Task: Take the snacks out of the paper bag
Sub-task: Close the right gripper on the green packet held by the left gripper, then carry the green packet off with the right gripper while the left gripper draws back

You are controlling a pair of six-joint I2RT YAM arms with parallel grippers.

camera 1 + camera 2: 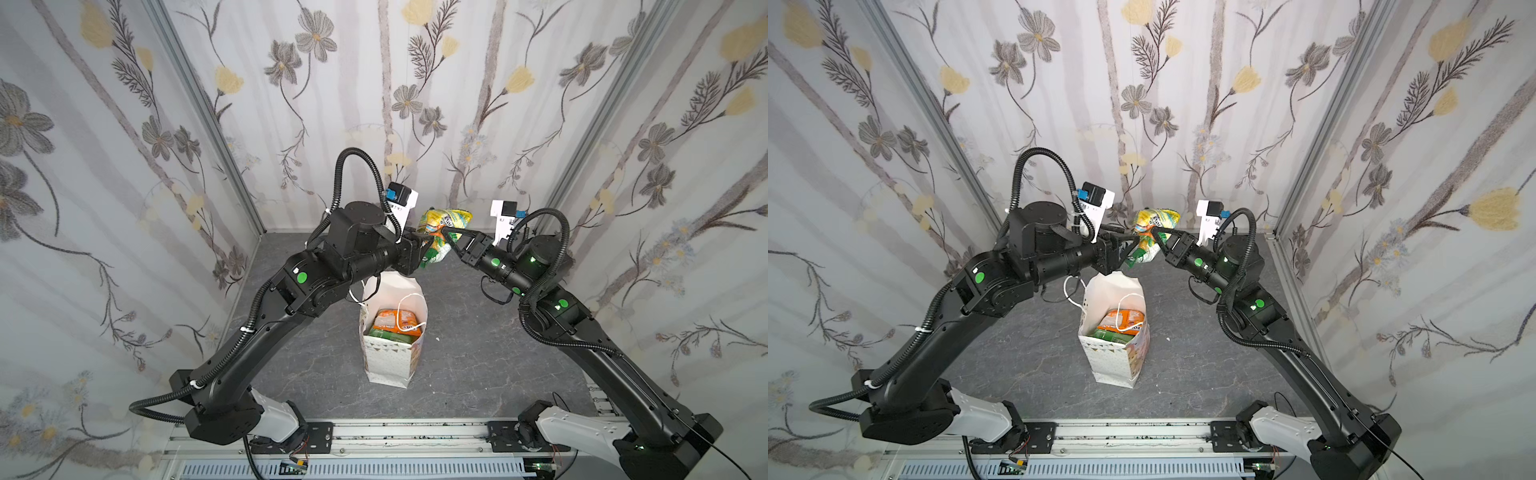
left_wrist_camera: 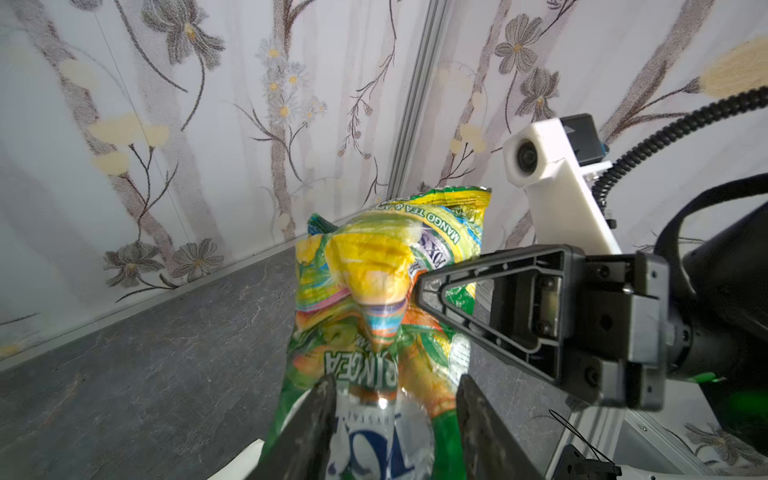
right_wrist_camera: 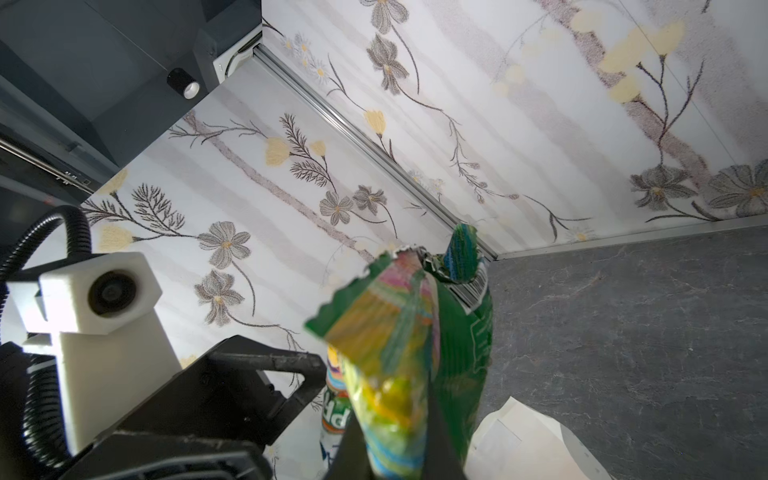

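above the paper bag and apart from it, up in the air between the two claws: a green-yellow packet, crinkled, with "mango tea" printed near one edge

right gripper pinched tight on the packet, both fingers pressed flat against the film in the right wrist view; in both top views reaching in from the right, tip on the packet's middle

left gripper half spread, fingers standing apart on either side of the packet's lower end, with no squeeze showing on the film; cannot tell whether touching it

paper bag upright on the grey tabletop, mouth open, midway between the two arms

inside the bag, below the rim: an orange packet lying just beside a green packet, with further contents underneath hidden
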